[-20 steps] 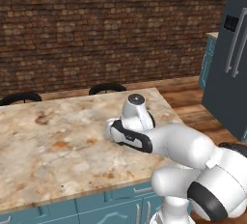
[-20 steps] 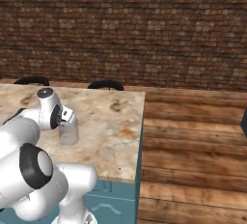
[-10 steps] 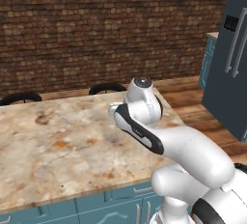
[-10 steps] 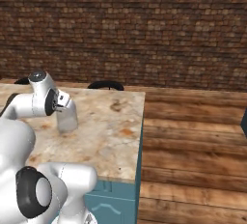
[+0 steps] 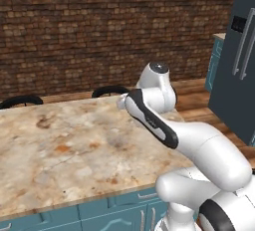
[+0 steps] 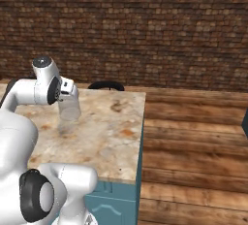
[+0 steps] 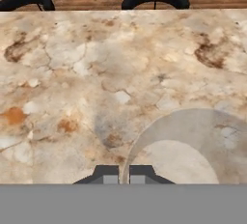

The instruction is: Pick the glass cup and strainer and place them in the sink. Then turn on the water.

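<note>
Gripper pinching thin rim of glass cup, lifted above counter. Cup slippery; fast swing could drop, break it.

even flat rendered light, sharp, faint shadows.

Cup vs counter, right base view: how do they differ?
The cup is clear and see-through; the counter is opaque, mottled beige stone. The cup is a small cylinder; the counter is a broad flat slab. The cup hangs pinched in the fingers, apparently lifted; the counter rests on teal cabinets. Nothing plainly shared.
</note>
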Controlling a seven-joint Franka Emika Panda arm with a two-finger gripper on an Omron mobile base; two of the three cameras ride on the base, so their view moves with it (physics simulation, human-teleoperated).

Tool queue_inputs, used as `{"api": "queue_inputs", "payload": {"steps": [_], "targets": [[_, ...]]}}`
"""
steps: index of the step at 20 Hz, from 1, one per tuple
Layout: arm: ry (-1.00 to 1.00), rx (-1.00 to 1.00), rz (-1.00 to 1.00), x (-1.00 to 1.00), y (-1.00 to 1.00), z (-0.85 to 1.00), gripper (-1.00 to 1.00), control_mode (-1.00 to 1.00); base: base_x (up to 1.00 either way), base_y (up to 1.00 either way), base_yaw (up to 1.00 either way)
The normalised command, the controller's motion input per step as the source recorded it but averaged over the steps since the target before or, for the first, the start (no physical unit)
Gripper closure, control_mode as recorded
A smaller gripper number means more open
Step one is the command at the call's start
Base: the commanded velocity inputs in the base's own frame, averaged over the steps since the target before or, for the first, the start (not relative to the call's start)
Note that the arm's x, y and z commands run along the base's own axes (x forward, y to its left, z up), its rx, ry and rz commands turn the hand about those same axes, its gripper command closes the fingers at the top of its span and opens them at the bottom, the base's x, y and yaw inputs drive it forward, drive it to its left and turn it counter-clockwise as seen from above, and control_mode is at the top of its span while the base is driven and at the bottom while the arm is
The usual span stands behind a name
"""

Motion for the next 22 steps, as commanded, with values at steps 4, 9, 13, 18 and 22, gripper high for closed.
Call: {"api": "queue_inputs", "payload": {"steps": [4, 9, 13, 18, 22], "targets": [[-0.06, -0.1, 0.21, -0.11, -0.05, 0.09, 1.0, -1.0, 0.0, 0.0, 0.0], [-0.01, -0.01, 0.02, 0.0, 0.0, 0.0, 1.0, -1.0, 0.0, 0.0, 0.0], [0.01, -0.01, 0.0, 0.0, 0.03, 0.0, 1.0, -1.0, 0.0, 0.0, 0.0], [-0.03, 0.0, 0.0, -0.05, -0.01, 0.0, 1.0, 1.0, -0.3, -0.26, -0.05], [0.0, 0.0, 0.0, 0.0, 0.0, 0.0, 1.0, 1.0, -0.53, -0.58, -0.14]]}}
